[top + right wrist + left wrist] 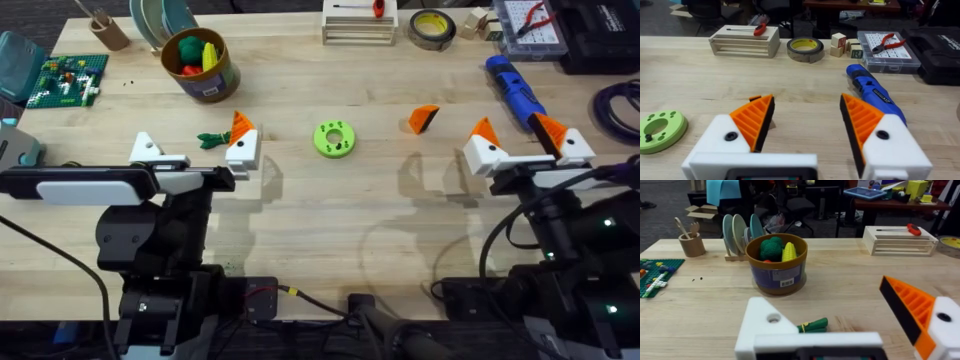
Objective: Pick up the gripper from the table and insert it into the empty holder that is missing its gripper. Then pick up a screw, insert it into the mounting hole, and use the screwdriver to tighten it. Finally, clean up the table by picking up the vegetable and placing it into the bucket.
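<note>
The loose orange gripper (pixel 423 118) lies on the table right of centre. My left gripper (pixel 195 145) is open; one finger is the bare white holder (pixel 147 148) (pixel 765 325), the other carries an orange wedge (pixel 907 307). The dark-green vegetable (pixel 212 139) (pixel 812 326) lies between those fingers. Beyond it stands the tan bucket (pixel 200 65) (pixel 780 262) with toy pieces inside. My right gripper (pixel 515 130) (pixel 807 107) is open, both orange pads in place, to the right of the loose gripper. The blue screwdriver (pixel 515 85) (pixel 872 90) lies just past its right finger.
A lime-green disc (pixel 334 138) (pixel 657 131) with holes sits mid-table, a small dark piece on it. At the back are a white crate (pixel 360 20) with a red-handled tool, a yellow tape roll (pixel 432 28) and a parts box (pixel 530 25). A Lego plate (pixel 65 80) lies far left.
</note>
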